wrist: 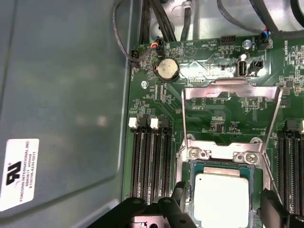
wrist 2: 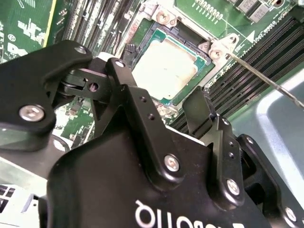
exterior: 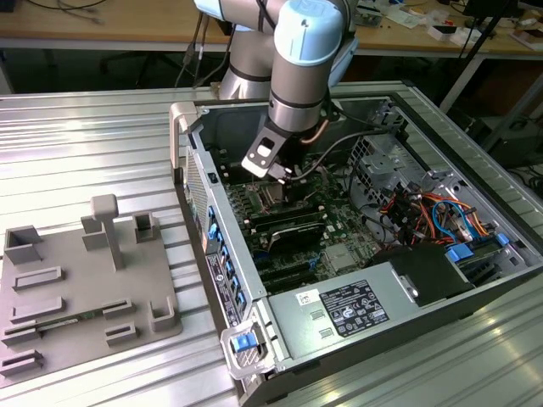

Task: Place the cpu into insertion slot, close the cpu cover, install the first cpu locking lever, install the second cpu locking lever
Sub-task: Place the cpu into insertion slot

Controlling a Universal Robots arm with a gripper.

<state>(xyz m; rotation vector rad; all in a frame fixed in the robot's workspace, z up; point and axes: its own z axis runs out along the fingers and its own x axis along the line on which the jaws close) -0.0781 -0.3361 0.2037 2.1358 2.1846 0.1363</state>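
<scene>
Gripper (wrist 2: 156, 83) fingers apart, holding nothing, straddling just above the cpu (wrist: 222, 192), which sits directly under it. Cpu lies flat, metal top up, in the insertion slot (wrist 2: 183, 40); it is square, no long axis, edges parallel to slot rim. Beyond it, cpu cover (wrist: 223, 90) swung open, hinged at slot's far edge, free edge pointing away over the motherboard (wrist: 147, 99)
</scene>
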